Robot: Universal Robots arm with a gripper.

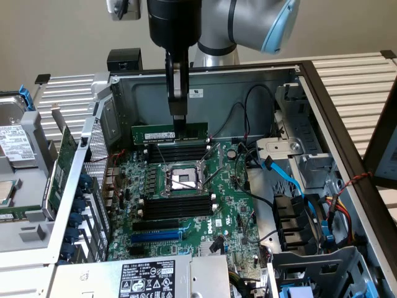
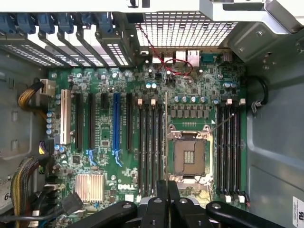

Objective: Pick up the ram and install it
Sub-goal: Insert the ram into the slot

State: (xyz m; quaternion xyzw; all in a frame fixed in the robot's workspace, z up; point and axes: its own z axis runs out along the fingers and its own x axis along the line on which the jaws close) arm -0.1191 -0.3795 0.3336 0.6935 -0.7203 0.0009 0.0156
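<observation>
Tightly, gripper (image 1: 178, 123) around the ram (image 1: 154, 133)

Greens against grey metal
The ram (image 1: 158, 133) is green with a white label; motherboard (image 1: 226, 208) green, one slot (image 1: 155, 236) blue, fingers (image 1: 179, 109) black, case (image 1: 161, 93) grey.

You have one ram (image 1: 162, 133) in the gripper, one robot arm (image 1: 248, 25) and one gripper (image 1: 178, 127). You can count one square chip socket (image 2: 189, 156), one blue slot (image 2: 115, 124), one white slot (image 2: 63, 116) and one silver heat sink (image 2: 89, 186). You see two groups of long black memory slots (image 2: 148, 142), one group on each side of the socket.
</observation>
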